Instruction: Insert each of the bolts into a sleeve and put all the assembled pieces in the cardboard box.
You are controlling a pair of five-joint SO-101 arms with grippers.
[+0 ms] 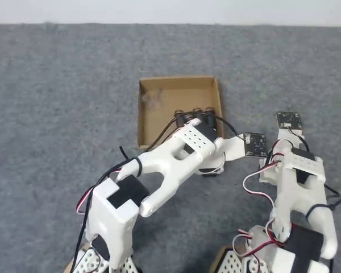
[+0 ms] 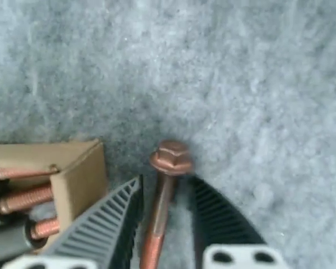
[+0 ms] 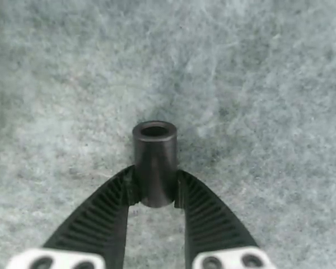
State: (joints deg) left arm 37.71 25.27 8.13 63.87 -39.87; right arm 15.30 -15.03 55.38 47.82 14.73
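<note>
A copper bolt point(image 2: 163, 190) with a hex head lies on the grey carpet just outside the near right corner of the cardboard box point(image 1: 145, 108). My left gripper point(image 2: 165, 182) is open astride its shaft, with a small gap on each side. The left arm point(image 1: 176, 153) stretches to that box corner point(image 2: 81, 168). Several assembled bolts in sleeves point(image 1: 196, 116) lie inside the box along its near right wall, and their threaded ends point(image 2: 22, 199) show there. My right gripper point(image 3: 154, 190) is shut on a black sleeve point(image 3: 154, 154), bore end pointing away, over bare carpet. The right arm point(image 1: 295, 170) stands right of the box.
Grey carpet point(image 1: 57, 85) covers the whole table. A faint pale mark point(image 1: 152, 99) sits in the box's far left corner. Cables point(image 1: 256, 182) loop from both arms, and the arm bases stand at the near edge. Open carpet lies left of and beyond the box.
</note>
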